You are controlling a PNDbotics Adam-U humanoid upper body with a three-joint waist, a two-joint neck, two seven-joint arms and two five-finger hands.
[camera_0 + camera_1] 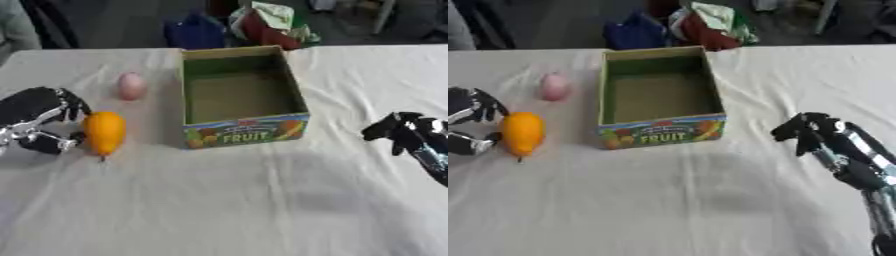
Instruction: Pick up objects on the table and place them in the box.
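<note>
An orange, pear-shaped fruit (104, 132) lies on the white cloth at the left. My left hand (44, 122) is right beside it, fingers and thumb curled around its left side. A pink egg-shaped object (131, 86) lies further back, left of the box. The open cardboard box (245, 131), green inside and marked FRUIT on its front, stands in the middle with nothing in it. My right hand (808, 131) hovers over the cloth to the right of the box, fingers curled, holding nothing.
The white tablecloth (227, 200) covers the whole table, with wide bare room in front. Beyond the far edge sit a blue bag (194, 31) and a bundle of red and green cloth (273, 22).
</note>
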